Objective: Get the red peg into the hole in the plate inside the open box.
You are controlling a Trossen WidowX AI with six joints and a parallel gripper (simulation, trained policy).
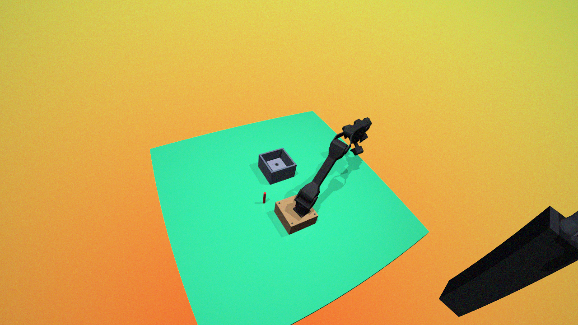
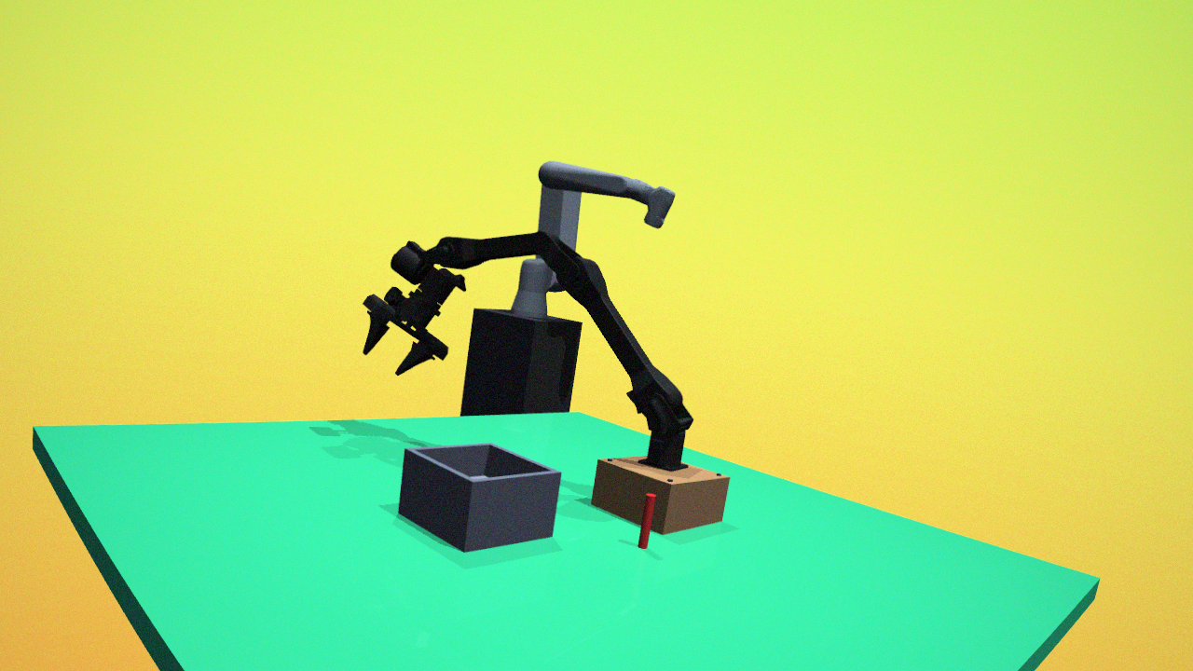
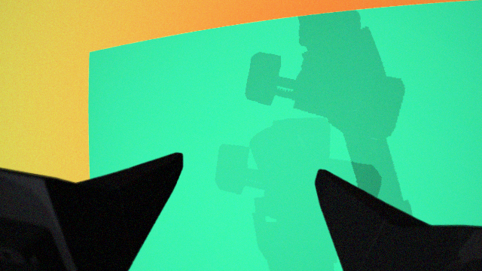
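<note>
The arm is stretching out with its tool hanging spread apart, while the slim red peg is standing upright below, well apart from it.

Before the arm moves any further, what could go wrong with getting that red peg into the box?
The red peg stands upright on a narrow end, so a brush from the tool could topple it. The open box has raised walls, which the tool might hit while lowering the peg.
</note>
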